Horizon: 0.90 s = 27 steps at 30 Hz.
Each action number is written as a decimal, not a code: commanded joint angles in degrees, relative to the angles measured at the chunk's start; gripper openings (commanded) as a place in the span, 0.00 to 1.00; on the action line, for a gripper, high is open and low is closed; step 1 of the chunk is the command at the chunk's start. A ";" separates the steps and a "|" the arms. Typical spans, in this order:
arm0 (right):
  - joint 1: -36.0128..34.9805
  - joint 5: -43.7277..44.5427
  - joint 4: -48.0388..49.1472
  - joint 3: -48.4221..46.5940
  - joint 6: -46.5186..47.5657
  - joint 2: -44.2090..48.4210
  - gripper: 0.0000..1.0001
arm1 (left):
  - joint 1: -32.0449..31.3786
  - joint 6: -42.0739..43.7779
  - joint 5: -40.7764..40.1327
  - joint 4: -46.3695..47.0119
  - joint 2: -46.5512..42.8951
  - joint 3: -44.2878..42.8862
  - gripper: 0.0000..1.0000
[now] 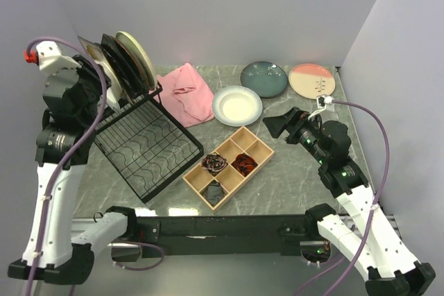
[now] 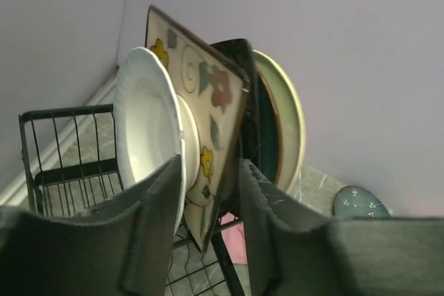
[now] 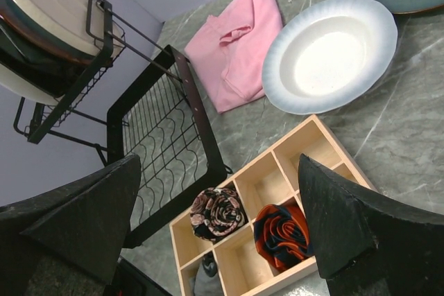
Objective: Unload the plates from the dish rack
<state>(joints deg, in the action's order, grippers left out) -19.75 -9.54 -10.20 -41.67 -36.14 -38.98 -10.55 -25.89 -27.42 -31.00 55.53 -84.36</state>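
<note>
The black wire dish rack (image 1: 149,147) stands at the left. Several plates stand on edge at its back: a white one (image 2: 142,123), a square cream floral one (image 2: 201,81), a black one (image 2: 244,60) and a cream-green one (image 2: 288,123). My left gripper (image 2: 210,164) reaches in from the left. Its fingers (image 2: 156,220) flank the rim of the white plate and the lower edge of the square floral plate, with a gap still between the fingers. A white plate (image 1: 237,105), a teal plate (image 1: 263,77) and a pink-cream plate (image 1: 311,80) lie flat on the table. My right gripper (image 3: 218,164) hovers open above the wooden tray (image 3: 277,171), holding nothing.
A crumpled pink cloth (image 1: 187,93) lies between the rack and the white plate. The wooden compartment tray (image 1: 229,166) holds rolled fabrics in three cells. Walls close in at the back and both sides.
</note>
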 commanded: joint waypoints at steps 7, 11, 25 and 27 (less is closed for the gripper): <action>-0.38 0.31 2.46 -0.08 0.46 1.63 1.00 | 13.27 -3.03 22.50 2.88 2.48 3.32 0.29; -0.38 0.23 2.37 -0.16 0.46 1.89 1.00 | 13.18 -2.59 20.04 3.49 3.09 3.94 0.31; -0.29 1.28 1.85 -0.34 0.98 3.03 1.00 | 13.18 -2.59 16.70 5.25 5.91 6.04 0.32; -0.38 1.28 1.85 -0.34 0.99 3.03 1.00 | 13.18 -2.59 16.43 5.69 6.35 6.31 0.31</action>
<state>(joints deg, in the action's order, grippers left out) -19.75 -9.06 -10.15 -41.60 -36.07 -36.60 2.42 -28.21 -9.61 -28.97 61.45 -78.37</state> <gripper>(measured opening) 0.998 0.320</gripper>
